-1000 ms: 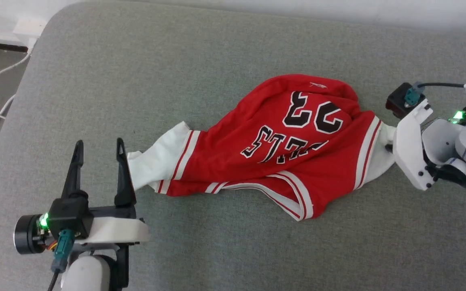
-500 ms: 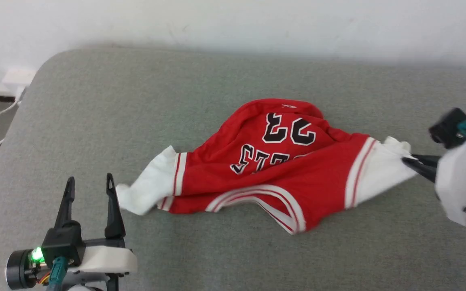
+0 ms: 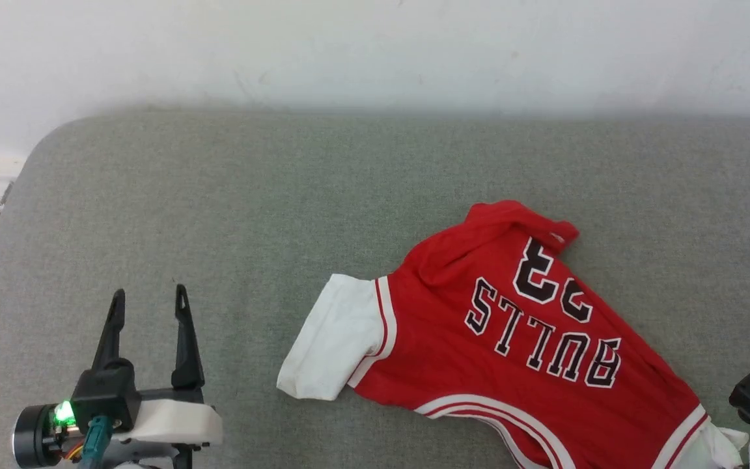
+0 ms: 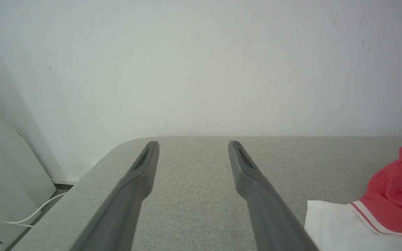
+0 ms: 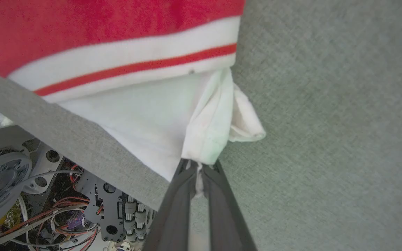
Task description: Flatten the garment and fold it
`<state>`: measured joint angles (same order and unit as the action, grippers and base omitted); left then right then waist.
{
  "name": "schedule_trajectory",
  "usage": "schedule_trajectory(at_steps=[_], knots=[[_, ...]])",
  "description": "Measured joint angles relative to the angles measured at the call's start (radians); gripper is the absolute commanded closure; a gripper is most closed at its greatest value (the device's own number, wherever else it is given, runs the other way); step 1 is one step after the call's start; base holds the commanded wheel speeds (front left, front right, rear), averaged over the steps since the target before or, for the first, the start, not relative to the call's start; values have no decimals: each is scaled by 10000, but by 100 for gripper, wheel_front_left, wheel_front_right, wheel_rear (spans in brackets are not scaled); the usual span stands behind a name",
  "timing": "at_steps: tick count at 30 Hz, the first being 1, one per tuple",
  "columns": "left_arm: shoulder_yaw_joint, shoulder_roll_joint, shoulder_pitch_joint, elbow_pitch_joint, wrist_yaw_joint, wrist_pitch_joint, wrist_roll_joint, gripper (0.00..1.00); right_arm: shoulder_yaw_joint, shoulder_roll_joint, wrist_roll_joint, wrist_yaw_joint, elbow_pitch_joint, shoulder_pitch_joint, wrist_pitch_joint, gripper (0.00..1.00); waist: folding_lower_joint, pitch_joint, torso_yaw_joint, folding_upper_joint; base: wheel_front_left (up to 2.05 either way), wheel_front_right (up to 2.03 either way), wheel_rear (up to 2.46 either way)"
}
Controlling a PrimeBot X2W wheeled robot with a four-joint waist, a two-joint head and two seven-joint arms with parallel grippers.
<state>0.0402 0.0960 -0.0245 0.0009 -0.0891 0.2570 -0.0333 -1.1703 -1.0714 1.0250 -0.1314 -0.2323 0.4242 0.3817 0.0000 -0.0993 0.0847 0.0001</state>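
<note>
Head view, garment: the garment (image 3: pixel 512 339) is laid lettering-up and skewed, from frame centre to the lower right corner, on the grey cushion (image 3: pixel 219 215). A red fold is bunched at its upper end.
Head view, left gripper: the left gripper (image 3: pixel 148 294) is held wide and empty at lower left, well apart from the free sleeve (image 3: pixel 333 339).
Head view, risk: only one end is anchored, so a pull is likely to drag the cloth rather than flatten it.
Left wrist view, left gripper: fingers are spread with nothing between them. The free sleeve is seen at lower right, not touched.
Left wrist view, risk: from this offset the sleeve could be missed or shoved into a wrinkle.
Right wrist view, right gripper: the right gripper (image 5: pixel 196 167) is clamped on a small tuck of the pinched sleeve (image 5: pixel 201 132), bottom centre.
Right wrist view, risk: the bite is thin, so slip is likely under tension. The sleeve lies at the cushion edge (image 5: pixel 65 129), so the cloth could be pulled off and snagged on the exposed wiring (image 5: pixel 65 209) at lower left.
</note>
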Motion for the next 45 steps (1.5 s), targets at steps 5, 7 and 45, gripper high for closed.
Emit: schedule_trajectory(at_steps=[5, 7, 45], knots=[[2, -4, -226, 98, 6, 2, 82, 0, 819, 332, -238, -2, -280, -249, -479, 0, 0, 238, -21, 0, 0, 0, 0], [10, 6, -362, 117, 6, 0, 90, 0, 1346, 322, -512, -2, -109, -188, -679, 0, -1, 366, -38, -1, 0, 0, 0], [-1005, -282, 937, 376, 44, 0, 169, 0, -345, 4192, -1783, -12, -2926, 4939, 2088, 100, -1, -1387, 1444, 0, 0, 0, 0]])
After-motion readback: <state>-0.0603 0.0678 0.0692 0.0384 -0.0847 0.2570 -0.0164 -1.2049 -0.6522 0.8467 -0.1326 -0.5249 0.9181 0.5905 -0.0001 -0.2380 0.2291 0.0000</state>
